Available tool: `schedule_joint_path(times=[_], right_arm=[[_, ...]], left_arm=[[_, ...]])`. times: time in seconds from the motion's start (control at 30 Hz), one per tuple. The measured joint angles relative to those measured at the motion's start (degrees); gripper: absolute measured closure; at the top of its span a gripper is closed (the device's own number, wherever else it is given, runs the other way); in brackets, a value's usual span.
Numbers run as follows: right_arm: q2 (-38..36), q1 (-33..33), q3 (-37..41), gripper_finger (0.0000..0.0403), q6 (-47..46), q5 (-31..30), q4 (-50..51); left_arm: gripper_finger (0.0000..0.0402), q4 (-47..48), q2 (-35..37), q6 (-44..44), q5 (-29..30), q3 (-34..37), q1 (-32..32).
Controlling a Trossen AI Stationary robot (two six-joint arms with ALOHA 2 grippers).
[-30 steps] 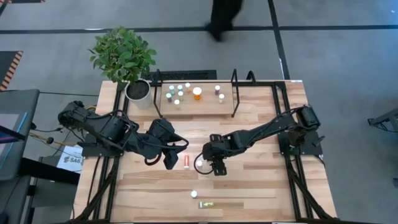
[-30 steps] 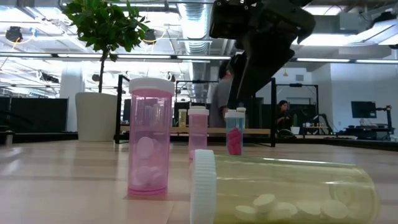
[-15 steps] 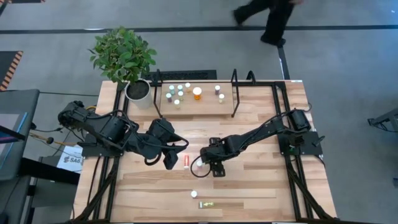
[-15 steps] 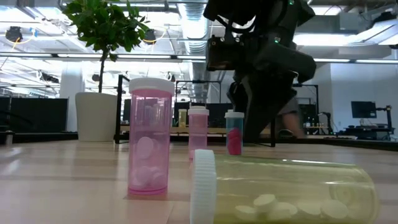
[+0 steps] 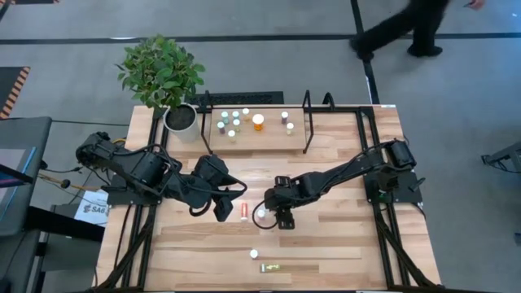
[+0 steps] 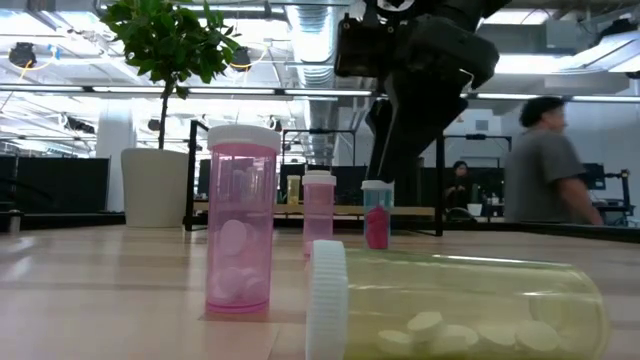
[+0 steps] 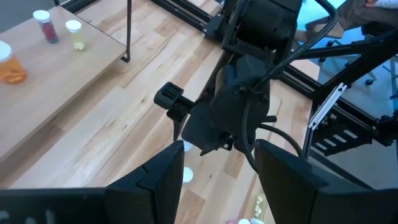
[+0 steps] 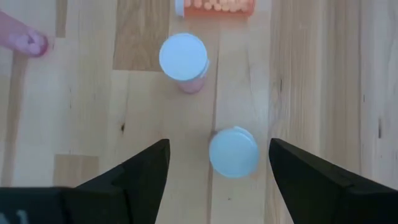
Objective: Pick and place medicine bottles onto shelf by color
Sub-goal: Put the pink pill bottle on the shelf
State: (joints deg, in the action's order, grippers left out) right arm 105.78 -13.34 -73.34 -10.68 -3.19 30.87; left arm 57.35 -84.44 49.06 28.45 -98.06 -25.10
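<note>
1. My right gripper hangs over the middle of the bench, jaws spread wide with nothing in them. Looking down through its wrist cam, a white-capped bottle stands right between the two fingers, not touched by either.
2. Same wrist view: a pinkish bottle stands a bit beyond that one, and an orange bottle lies on its side past it.
3. My left gripper is parked just beside the right one. It's partly open and empty as far as I can see; its wrist cam is mostly filled with the other arm.
4. From overhead there's a red bottle lying on the bench between the two grippers, a small white-capped one standing nearer the front edge, and a yellow bottle on its side just past that.
5. The shelf sits at the back of the bench and holds a cluster of little bottles, with the bigger orange bottle on the shelf about mid-board.
6. A potted plant stands at the back left corner, and a person is on the floor behind the bench.
</note>
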Motion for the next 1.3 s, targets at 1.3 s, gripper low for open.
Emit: schedule_joint_path(times=[1.3], right_arm=[[0.4, 0.7, 0.0, 0.0128, -2.9, -1.5, -0.5]], left_arm=[[0.0219, 2.3, 0.0, -0.3, -0.2, 0.0, 0.0]])
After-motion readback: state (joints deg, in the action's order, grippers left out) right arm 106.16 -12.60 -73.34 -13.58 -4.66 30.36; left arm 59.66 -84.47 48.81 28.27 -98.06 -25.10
